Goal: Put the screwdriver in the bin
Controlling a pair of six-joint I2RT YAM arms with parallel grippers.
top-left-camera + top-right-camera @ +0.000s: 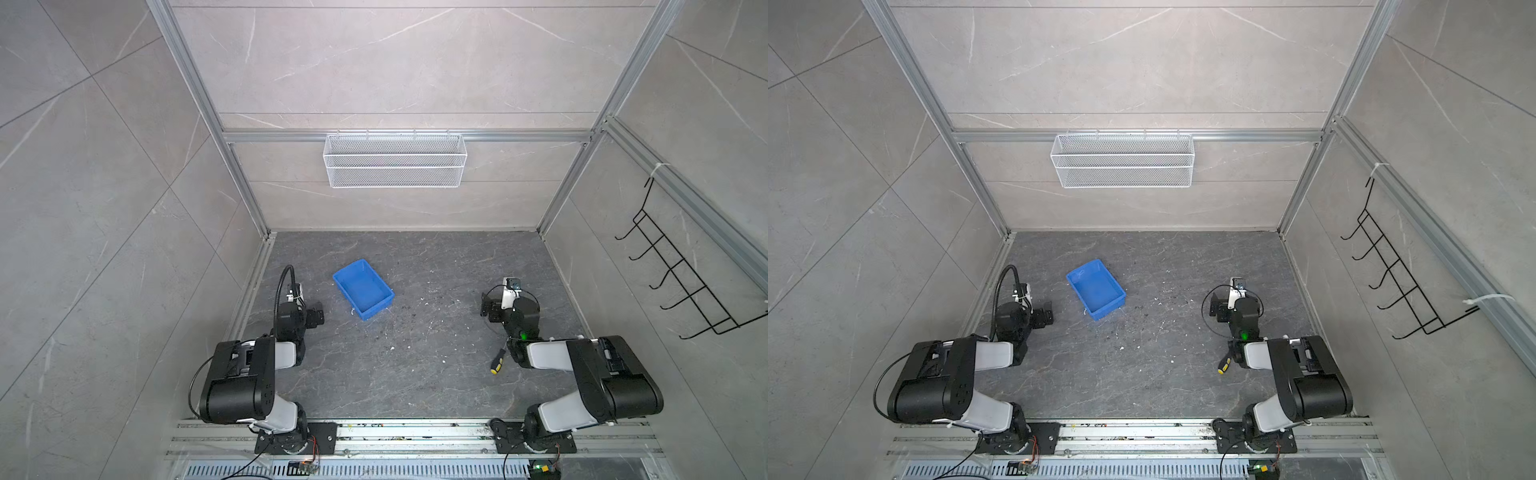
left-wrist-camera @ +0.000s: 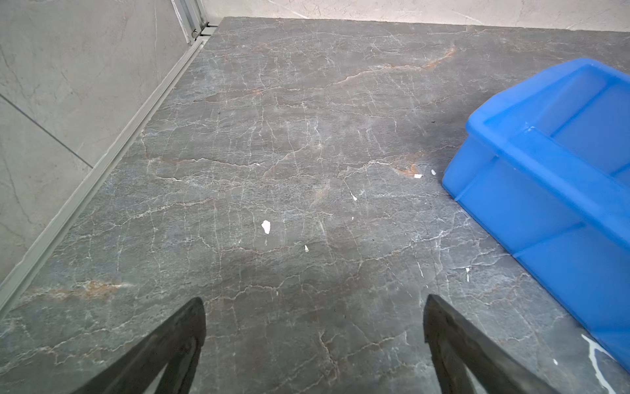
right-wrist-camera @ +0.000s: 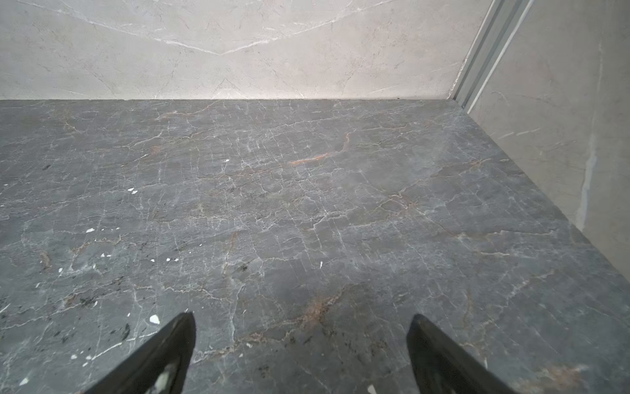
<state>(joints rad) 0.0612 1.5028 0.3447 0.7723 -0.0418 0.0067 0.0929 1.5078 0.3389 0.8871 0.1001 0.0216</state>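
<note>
The screwdriver (image 1: 498, 360) (image 1: 1225, 363), black handle with a yellow butt, lies on the dark stone floor at the right. It is partly beneath my right arm's forearm, which hides its shaft. The blue bin (image 1: 376, 311) (image 1: 1108, 312) stands askew left of centre, with nothing in it. My left gripper (image 1: 314, 314) (image 1: 1043, 314) (image 2: 313, 303) is open over bare floor just left of the bin (image 2: 511, 211). My right gripper (image 1: 490, 309) (image 1: 1219, 307) (image 3: 301, 319) is open over bare floor, farther from the base than the screwdriver, which is out of its wrist view.
A white wire mesh basket (image 1: 395, 160) hangs on the back wall. A black hook rack (image 1: 681, 274) hangs on the right wall. Small white chips (image 2: 266, 227) are scattered on the floor. Walls and aluminium rails (image 1: 249, 291) bound the floor on three sides.
</note>
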